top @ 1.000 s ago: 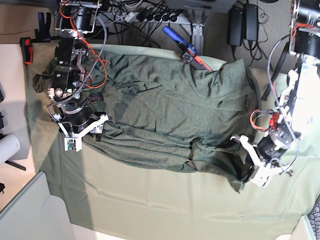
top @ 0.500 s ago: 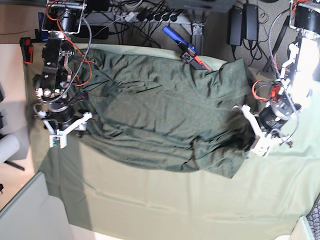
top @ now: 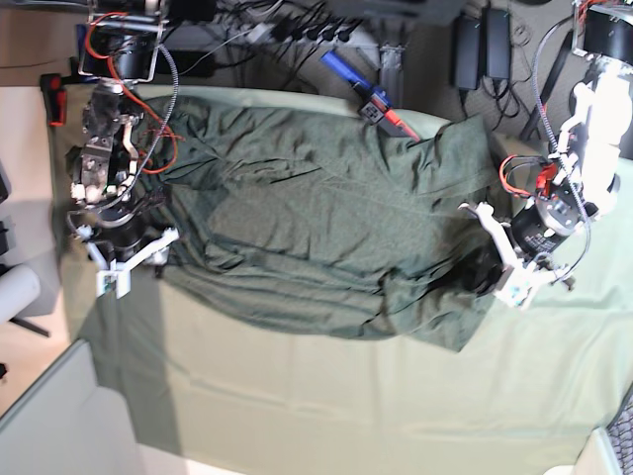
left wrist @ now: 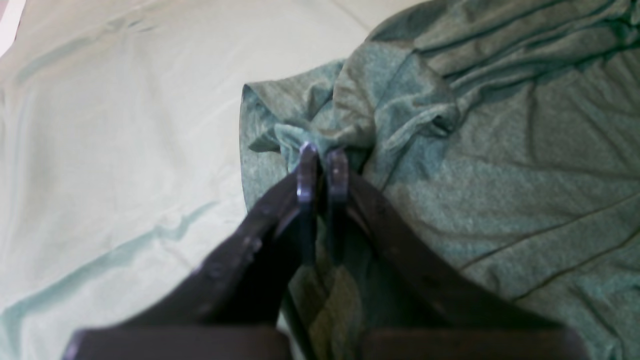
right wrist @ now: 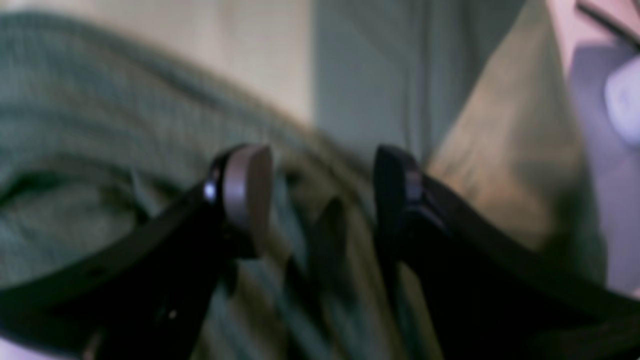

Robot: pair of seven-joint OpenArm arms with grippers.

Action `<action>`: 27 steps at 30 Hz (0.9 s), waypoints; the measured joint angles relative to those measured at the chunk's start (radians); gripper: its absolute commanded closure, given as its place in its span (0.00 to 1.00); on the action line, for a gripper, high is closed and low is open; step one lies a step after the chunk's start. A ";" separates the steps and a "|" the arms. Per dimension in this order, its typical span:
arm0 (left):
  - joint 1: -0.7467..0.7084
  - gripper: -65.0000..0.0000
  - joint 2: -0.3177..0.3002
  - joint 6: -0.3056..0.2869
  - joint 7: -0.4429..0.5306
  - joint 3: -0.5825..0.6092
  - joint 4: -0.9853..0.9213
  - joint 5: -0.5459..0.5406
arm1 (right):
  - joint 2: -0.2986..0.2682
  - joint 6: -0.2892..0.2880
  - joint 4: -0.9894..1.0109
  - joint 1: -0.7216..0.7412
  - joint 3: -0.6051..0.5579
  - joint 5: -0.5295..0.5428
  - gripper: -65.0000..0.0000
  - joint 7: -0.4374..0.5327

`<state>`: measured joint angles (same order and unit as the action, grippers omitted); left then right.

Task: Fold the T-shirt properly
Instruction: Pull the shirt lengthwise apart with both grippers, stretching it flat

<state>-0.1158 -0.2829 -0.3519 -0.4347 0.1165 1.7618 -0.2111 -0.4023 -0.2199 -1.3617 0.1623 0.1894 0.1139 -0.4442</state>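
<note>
The dark olive T-shirt [top: 326,228] lies spread and wrinkled across the mint table cloth [top: 297,396]. My left gripper [top: 492,272] is at the shirt's right edge. In the left wrist view the left gripper [left wrist: 322,152] is shut, pinching a bunched fold of the T-shirt [left wrist: 500,165] beside bare cloth [left wrist: 100,150]. My right gripper [top: 138,259] is at the shirt's left edge. The right wrist view is blurred. There the right gripper [right wrist: 320,190] has its fingers [right wrist: 247,190] well apart, with shirt fabric [right wrist: 75,150] beside and between them.
Cables, a power strip and black power bricks [top: 485,49] crowd the floor behind the table. A blue and red tool [top: 361,91] lies at the back edge. A red clamp [top: 56,99] and a white roll [top: 15,292] sit at the left.
My left gripper has drawn the shirt's lower right corner up and back. My right gripper has moved left towards the table edge, and the shirt's left part lies about as before.
</note>
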 measured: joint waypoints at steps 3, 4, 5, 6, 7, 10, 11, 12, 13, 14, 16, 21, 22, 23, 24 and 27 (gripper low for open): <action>0.000 1.00 0.000 0.000 -0.004 0.000 0.000 0.000 | 0.000 -0.014 0.077 0.050 0.000 -0.003 0.50 0.006; 0.000 1.00 0.000 0.000 -0.007 0.000 0.000 0.000 | 0.000 -0.031 0.112 0.066 -0.001 -0.003 0.50 0.006; 0.000 1.00 0.000 0.000 -0.007 0.000 0.000 0.000 | 0.000 -0.047 0.142 0.077 -0.004 -0.002 0.50 0.003; 0.000 1.00 0.000 0.000 -0.007 0.000 0.000 -0.001 | 0.000 -0.051 0.162 0.084 -0.009 0.000 0.50 0.002; 0.000 1.00 0.000 -0.001 -0.007 0.000 0.000 0.000 | 0.000 -0.052 0.172 0.084 -0.016 0.005 0.50 -0.002; 0.000 1.00 0.000 -0.001 -0.007 0.000 0.000 0.000 | 0.001 -0.053 0.172 0.084 -0.025 0.033 0.50 -0.024; 0.000 1.00 0.000 -0.001 -0.007 0.000 0.000 0.000 | 0.001 -0.053 0.169 0.084 -0.025 0.040 0.50 -0.024; 0.000 1.00 0.000 -0.001 -0.007 0.000 0.000 0.000 | 0.000 -0.053 0.167 0.085 -0.025 0.043 0.50 -0.024; 0.000 1.00 0.000 0.000 -0.007 0.000 0.000 0.000 | 0.001 -0.053 0.167 0.085 -0.025 0.043 0.50 -0.024; 0.000 1.00 0.000 -0.001 -0.007 0.000 0.000 0.000 | 0.001 -0.053 0.167 0.085 -0.025 0.043 0.50 -0.024; 0.000 1.00 -0.004 -0.001 -0.007 0.000 0.000 0.000 | 0.000 -0.053 0.168 0.084 -0.025 0.032 0.56 -0.032; 0.000 1.00 -0.011 -0.001 -0.007 0.000 0.000 0.000 | 0.001 -0.053 0.174 0.084 -0.025 -0.002 1.00 -0.030; 0.000 1.00 -0.011 -0.001 -0.007 0.000 0.000 0.000 | 0.001 -0.053 0.180 0.084 -0.025 -0.008 1.00 -0.030; 0.000 1.00 -0.011 -0.002 -0.007 0.000 0.000 0.000 | 0.001 -0.054 0.184 0.084 -0.025 -0.028 1.00 -0.024; 0.000 1.00 -0.011 -0.001 -0.007 0.000 0.000 0.000 | 0.001 -0.054 0.184 0.084 -0.025 -0.048 1.00 -0.024; 0.000 1.00 -0.011 -0.002 -0.007 0.000 0.000 0.000 | -0.006 -0.053 0.184 0.084 -0.025 -0.082 1.00 -0.006</action>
<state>-0.1158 -0.2939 -0.3534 -0.4416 0.1165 1.7618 -0.2111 -0.4080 -0.2729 -1.1774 0.2462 0.1642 0.0319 -0.4507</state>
